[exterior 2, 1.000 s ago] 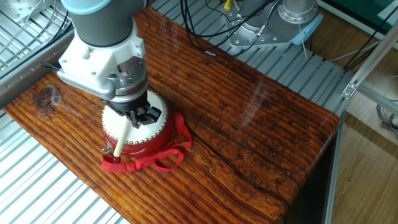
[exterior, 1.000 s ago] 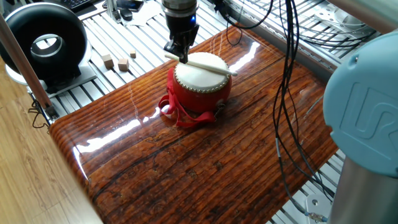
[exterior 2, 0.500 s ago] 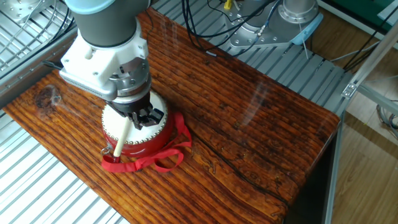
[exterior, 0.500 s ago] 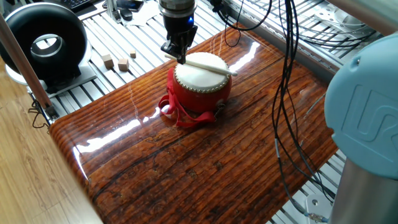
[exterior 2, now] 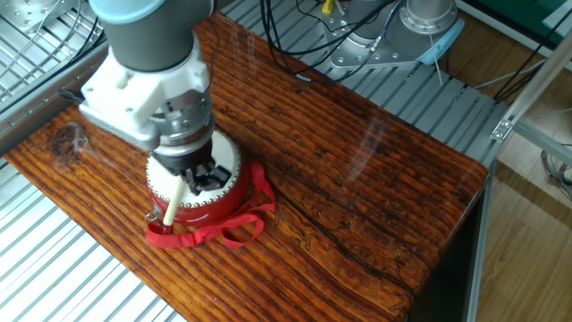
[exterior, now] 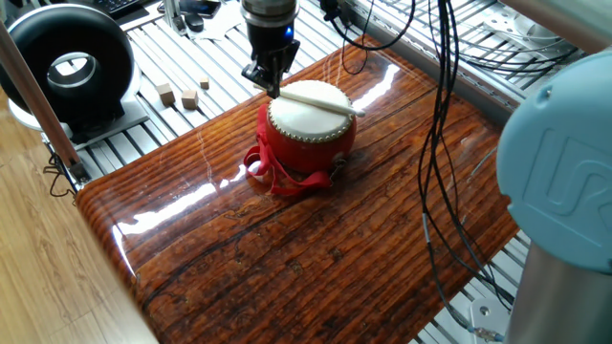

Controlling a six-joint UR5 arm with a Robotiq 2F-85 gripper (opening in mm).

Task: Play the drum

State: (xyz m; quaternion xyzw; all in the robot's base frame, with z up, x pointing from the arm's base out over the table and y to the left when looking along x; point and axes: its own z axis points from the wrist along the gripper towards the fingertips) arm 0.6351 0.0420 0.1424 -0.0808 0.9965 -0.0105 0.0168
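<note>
In one fixed view, the drum (exterior: 308,134) stands on the far part of the wooden table (exterior: 316,248), with its cream skin up and its red ribbon loops (exterior: 277,177) spread on the near left side of its base. A pale drumstick (exterior: 320,98) lies across the far side of the skin, with its right end going just past the rim. The gripper (exterior: 264,78) hangs at the far left edge of the drum and is shut and empty near the left end of the drumstick. On the left, off the table, there are a black ring-shaped device (exterior: 67,67) and some small wooden blocks (exterior: 186,94). In the other fixed view, the arm covers most of the drum (exterior 2: 210,192); the gripper (exterior 2: 198,179) is right above the skin, its shut fingers are beside the drumstick (exterior 2: 174,201), and the visible end of the stick points to the near left, over the rim. Whether the stick touches the skin at this moment, I cannot tell for sure. I judge that the step in hand is the beating itself, with the stick not grasped and the shut fingers placed above the skin. The next move probably calls for a short stroke down so that the shut fingers hit the skin, and then a lift, while the drum does not slide on the glossy table.
</note>
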